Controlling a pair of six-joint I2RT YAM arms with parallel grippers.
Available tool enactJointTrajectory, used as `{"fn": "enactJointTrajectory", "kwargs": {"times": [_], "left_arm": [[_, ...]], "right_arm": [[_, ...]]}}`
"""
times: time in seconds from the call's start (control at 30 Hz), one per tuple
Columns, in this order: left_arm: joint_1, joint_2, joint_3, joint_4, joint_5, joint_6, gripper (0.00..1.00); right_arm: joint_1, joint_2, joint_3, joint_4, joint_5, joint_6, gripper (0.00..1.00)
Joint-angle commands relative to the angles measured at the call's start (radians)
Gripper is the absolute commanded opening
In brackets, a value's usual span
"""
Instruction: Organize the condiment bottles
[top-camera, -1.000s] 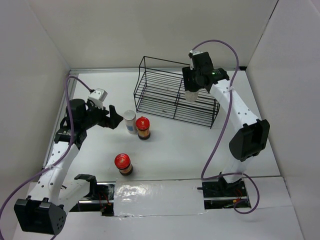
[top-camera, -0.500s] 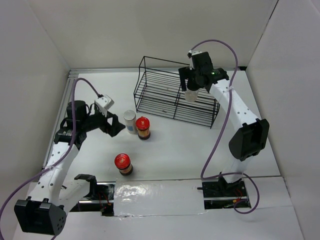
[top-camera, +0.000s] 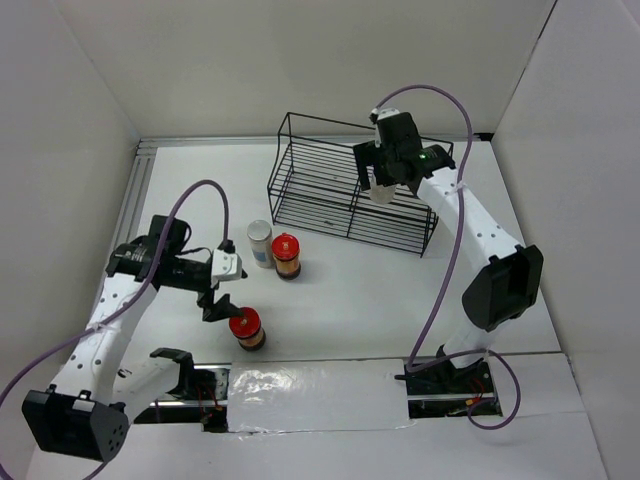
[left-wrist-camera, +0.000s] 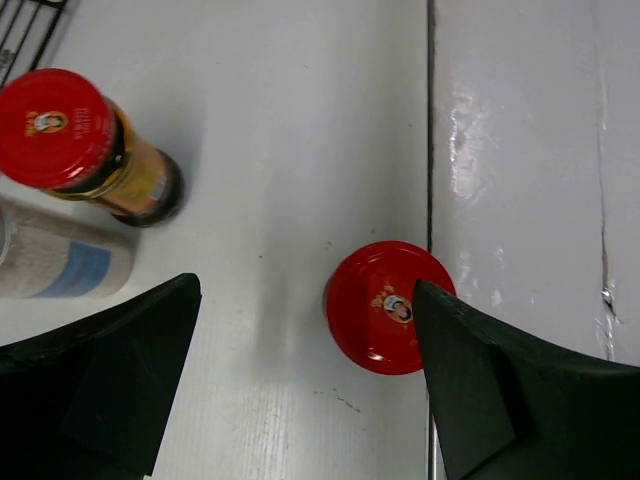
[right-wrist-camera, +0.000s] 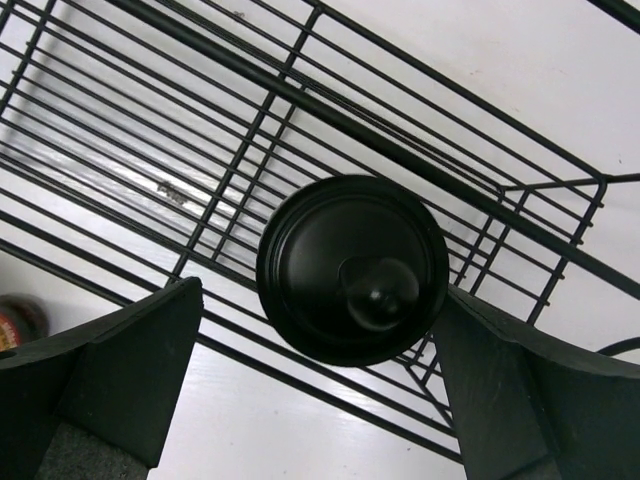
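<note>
From above, the left gripper (top-camera: 224, 292) hangs well above the white table (top-camera: 380, 290) with its jaws spread wide, right beside the near red-capped jar (top-camera: 246, 328), which stands upright close to the table's front edge. The far red-capped jar (top-camera: 286, 254) and the pale-capped jar (top-camera: 260, 243) stand upright side by side, touching or almost so, between that gripper and the wire rack (top-camera: 320, 200). The right gripper (top-camera: 384, 176) is over the rack, jaws wide, with the black-capped jar (top-camera: 381, 191) below it, inside the rack just right of the middle divider. The left wrist camera looks down on the near jar's red cap between the two fingers (left-wrist-camera: 110, 390), close against the right-hand one; nothing is gripped. The other red-capped jar and the blue-labelled jar show at the upper left. The right wrist camera shows the black cap centred between the open fingers (right-wrist-camera: 110, 385), clear of the left one, with rack wires beneath; whether the right one touches it cannot be told.
</note>
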Motion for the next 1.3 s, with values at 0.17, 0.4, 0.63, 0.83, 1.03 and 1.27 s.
{"fn": "enactJointTrajectory", "kwargs": {"times": [0.17, 0.4, 0.63, 0.83, 1.03, 1.27], "left_arm": [[-0.141, 0.039, 0.007, -0.126, -0.081, 0.127, 0.99], [-0.215, 0.042, -0.041, -0.097, -0.176, 0.086, 0.99], [-0.276, 0.026, -0.102, -0.052, -0.235, 0.057, 0.99], [-0.295, 0.011, -0.145, 0.078, -0.288, -0.029, 0.99], [-0.324, -0.017, -0.205, 0.173, -0.302, -0.071, 0.99], [-0.333, -0.029, -0.242, 0.235, -0.295, -0.094, 0.93]], "right_arm": [[0.027, -0.081, -0.05, 0.045, 0.035, -0.004, 1.0], [0.027, -0.1, -0.093, 0.045, 0.039, 0.009, 1.0], [0.03, -0.103, -0.116, 0.051, 0.039, 0.018, 1.0], [0.032, -0.095, -0.126, 0.056, 0.037, 0.024, 1.0], [0.03, -0.082, -0.133, 0.06, 0.043, 0.023, 1.0], [0.027, -0.065, -0.126, 0.063, 0.04, 0.023, 1.0]]}}
